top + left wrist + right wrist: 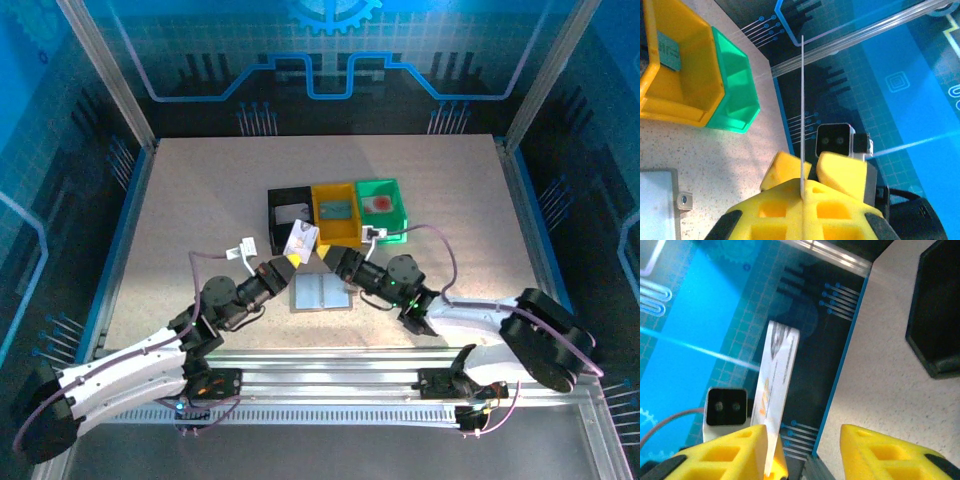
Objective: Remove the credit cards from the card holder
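While the left jaws are pinching shut on the near end of a pale credit card (pixel 301 238), the card is sticking straight out ahead of them. Its long axis seems to be running on along the line of the fingers, and its flat faces are turning toward either side. The right jaws are standing apart and gripping nothing. The card is sitting just inside one yellow finger (pixel 725 450), and I cannot tell whether it is touching that finger or hanging a hair clear of it. So the left jaws are doing all the holding, and they are the ones placed to carry the card on. Below and between the two pairs of jaws the grey card holder (pixel 321 292) is lying open and flat on the desk (pixel 200 190), well apart from the card's free end. Just ahead of the left jaws the black bin (pixel 935 315) is sitting nearest, with the yellow bin (pixel 685 107) and the green bin (pixel 735 100) lining up beyond it toward the right jaws' side. By my reading, the right jaws are crowding the card on that side, so any swing is calling for them to be drawing back sideways first. The bin walls are also asking for the card to be going over a rim rather than into it, while bare desk is lying open on the far side of the left jaws.
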